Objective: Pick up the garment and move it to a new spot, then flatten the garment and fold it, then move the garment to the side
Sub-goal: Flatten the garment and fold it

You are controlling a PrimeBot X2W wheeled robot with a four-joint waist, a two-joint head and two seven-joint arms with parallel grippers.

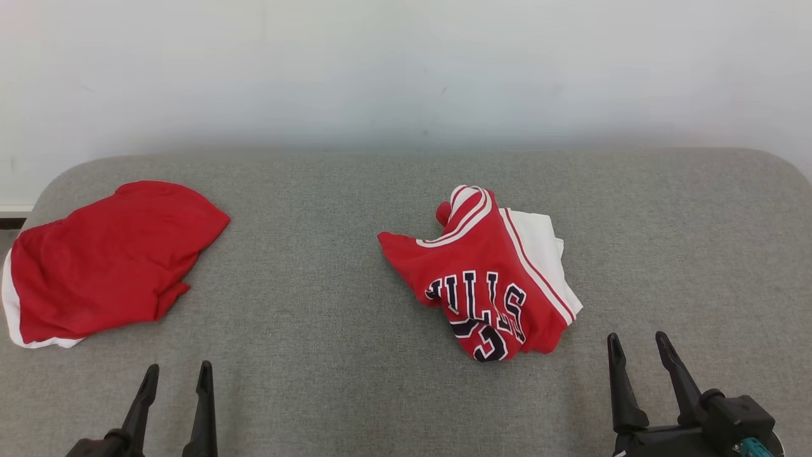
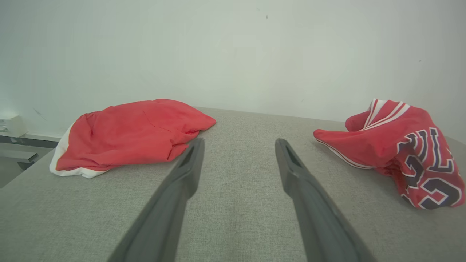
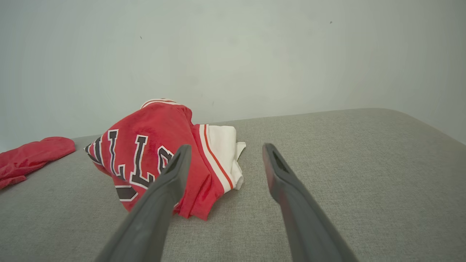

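Note:
The garment (image 1: 488, 279), a crumpled red jersey with white trim and dark lettering, lies right of centre on the grey padded table (image 1: 330, 368). It sits at the right in the left wrist view (image 2: 400, 145) and left of centre in the right wrist view (image 3: 145, 153). My left gripper (image 1: 178, 367) hovers near the front edge at the lower left, open and empty (image 2: 239, 142). My right gripper (image 1: 636, 336) stands open just right of and nearer than the jersey, apart from it (image 3: 226, 146).
A second red garment with a white edge (image 1: 108, 260) lies at the table's far left (image 2: 134, 133) (image 3: 32, 156). A pale wall (image 1: 406, 76) rises directly behind the table. Bare grey surface stretches between the two garments and to the right.

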